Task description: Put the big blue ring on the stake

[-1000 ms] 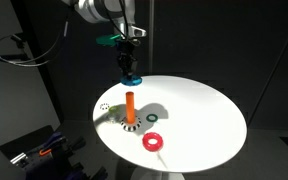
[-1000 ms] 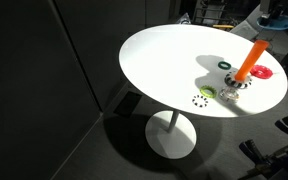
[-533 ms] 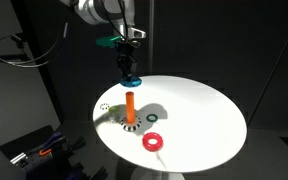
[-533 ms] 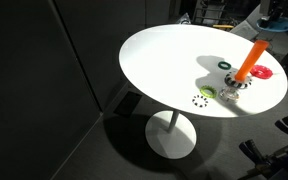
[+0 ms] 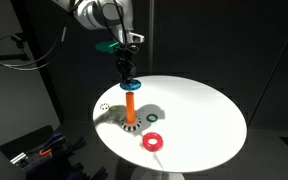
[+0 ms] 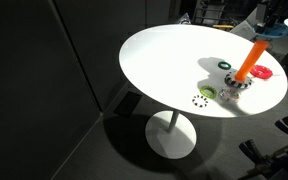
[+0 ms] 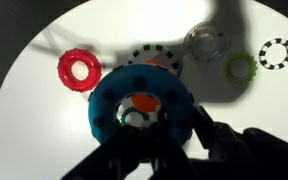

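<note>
My gripper is shut on the big blue ring and holds it level, right over the top of the orange stake. Both exterior views show this; in one, the ring hangs just above the stake. In the wrist view the blue ring fills the middle. The stake's orange top shows through its hole, a little off centre. The dark fingers grip the ring's near edge.
The round white table also carries a red ring, a small dark green ring, a light green ring and a black-and-white dotted ring. A clear round piece lies near the stake's base. The surroundings are dark.
The gripper has come down with the blue ring, from a little above the stake to just over its top. Nothing on the table has moved.
</note>
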You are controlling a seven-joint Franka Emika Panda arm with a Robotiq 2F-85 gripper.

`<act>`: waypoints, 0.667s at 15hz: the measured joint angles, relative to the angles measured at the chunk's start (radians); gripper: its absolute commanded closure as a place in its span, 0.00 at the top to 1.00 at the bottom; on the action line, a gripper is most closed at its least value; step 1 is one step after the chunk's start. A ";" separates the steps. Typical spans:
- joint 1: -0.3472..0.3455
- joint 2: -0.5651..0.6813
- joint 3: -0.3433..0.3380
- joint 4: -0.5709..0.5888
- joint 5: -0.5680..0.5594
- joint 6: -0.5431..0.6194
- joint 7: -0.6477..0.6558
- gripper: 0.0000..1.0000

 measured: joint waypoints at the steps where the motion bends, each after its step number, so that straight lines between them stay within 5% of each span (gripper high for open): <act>1: 0.001 0.001 0.001 -0.009 0.000 0.012 0.000 0.10; 10: 0.007 0.012 0.008 -0.034 0.000 0.054 0.014 0.10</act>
